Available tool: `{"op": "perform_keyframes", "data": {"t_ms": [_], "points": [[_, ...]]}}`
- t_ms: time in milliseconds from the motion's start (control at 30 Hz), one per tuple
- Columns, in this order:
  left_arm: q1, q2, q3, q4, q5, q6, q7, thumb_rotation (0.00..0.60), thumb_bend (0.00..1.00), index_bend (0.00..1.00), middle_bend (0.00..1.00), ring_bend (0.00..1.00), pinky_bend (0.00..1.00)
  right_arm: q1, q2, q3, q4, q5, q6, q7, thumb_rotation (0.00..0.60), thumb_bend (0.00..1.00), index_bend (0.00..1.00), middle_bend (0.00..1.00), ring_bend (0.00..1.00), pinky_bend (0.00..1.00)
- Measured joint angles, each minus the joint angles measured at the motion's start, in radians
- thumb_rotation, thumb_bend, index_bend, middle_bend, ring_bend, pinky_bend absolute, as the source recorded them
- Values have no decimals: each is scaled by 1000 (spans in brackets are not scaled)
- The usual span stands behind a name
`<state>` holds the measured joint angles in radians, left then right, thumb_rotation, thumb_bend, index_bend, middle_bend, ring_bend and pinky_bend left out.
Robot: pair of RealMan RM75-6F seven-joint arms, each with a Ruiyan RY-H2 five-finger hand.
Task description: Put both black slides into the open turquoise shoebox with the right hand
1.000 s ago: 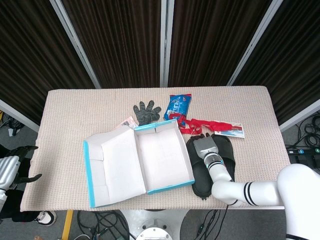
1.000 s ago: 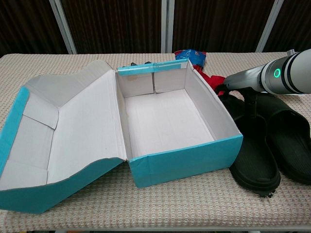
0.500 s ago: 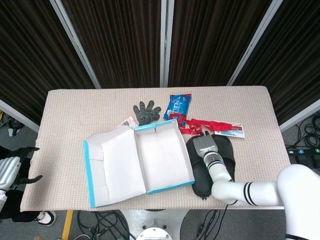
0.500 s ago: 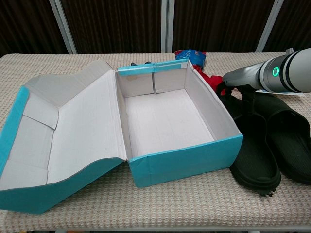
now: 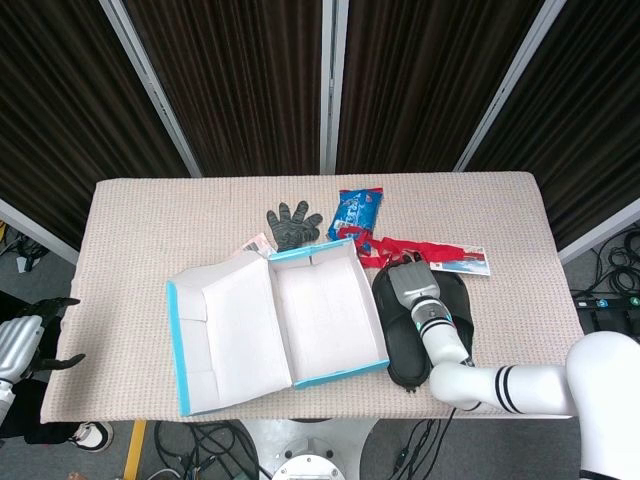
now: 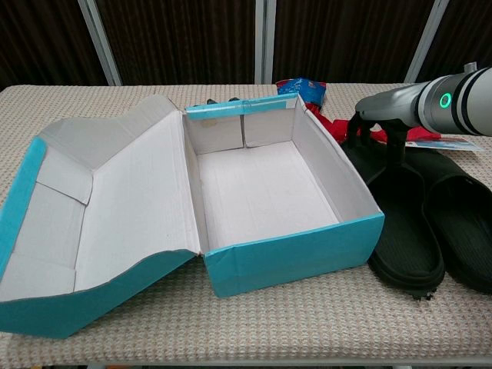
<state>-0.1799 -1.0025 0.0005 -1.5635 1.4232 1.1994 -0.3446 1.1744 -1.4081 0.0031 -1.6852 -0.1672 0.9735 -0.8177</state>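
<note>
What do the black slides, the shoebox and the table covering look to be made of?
Black slides: likely moulded foam or rubber, matte, with a textured footbed.
Shoebox: cardboard, turquoise outside, plain white inside, with folded flaps.
Table covering: seemingly a beige woven or waffle-textured fabric; a regular bumpy grid shows.

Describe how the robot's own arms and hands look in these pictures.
The right arm is glossy white with black bands at its joints. Its forearm narrows to a silver-grey wrist bearing a glowing green ring light. The right hand has a grey metallic back and dark fingers. The left hand, at the frame edge, shows a silver shell and black fingers.
</note>
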Motion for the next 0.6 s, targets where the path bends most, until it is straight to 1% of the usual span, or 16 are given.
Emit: {"op": "perform_keyframes", "data": {"t_ms": [167, 267, 467, 600], "points": [[-4, 1, 0, -6, 1, -3, 11, 600, 132, 204, 214, 149, 189, -27, 75, 19, -68, -60, 18, 43, 600, 145, 477, 491, 83, 0], [-6, 2, 0, -13, 0, -5, 22, 600, 131, 204, 214, 149, 189, -45, 139, 30, -120, -99, 27, 71, 600, 144, 483, 495, 87, 0], [-11, 4, 0, -31, -5, -12, 42, 600, 132, 204, 214, 149, 189, -83, 292, 58, -226, -178, 35, 135, 600, 149, 507, 511, 109, 0], [-15, 4, -1, -40, -8, -17, 54, 600, 131, 204, 214, 149, 189, -113, 399, 90, -296, -241, 27, 203, 600, 150, 517, 516, 121, 4]]}}
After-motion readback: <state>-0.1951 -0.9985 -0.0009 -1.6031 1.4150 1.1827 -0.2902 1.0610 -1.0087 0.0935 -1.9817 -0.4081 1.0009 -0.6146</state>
